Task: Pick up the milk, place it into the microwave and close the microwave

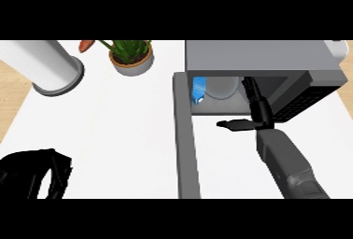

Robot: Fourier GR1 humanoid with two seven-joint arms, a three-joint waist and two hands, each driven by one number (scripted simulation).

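The grey microwave [276,56] stands at the back right with its cavity open. Its door [185,140] swings out toward me, seen edge-on as a long grey bar. The blue and white milk carton [199,89] stands inside the cavity at its left side, next to a round glass plate [224,88]. My right hand [254,105] reaches into the cavity's right part, fingers straight and open, thumb sticking out left, apart from the milk. My left hand [31,175] rests at the lower left edge, holding nothing.
A white paper towel roll [41,63] on a grey base stands at the back left. A potted green plant [131,58] sits beside it, with an orange item [85,45] at the top edge. White counter [103,130] lies between my hands.
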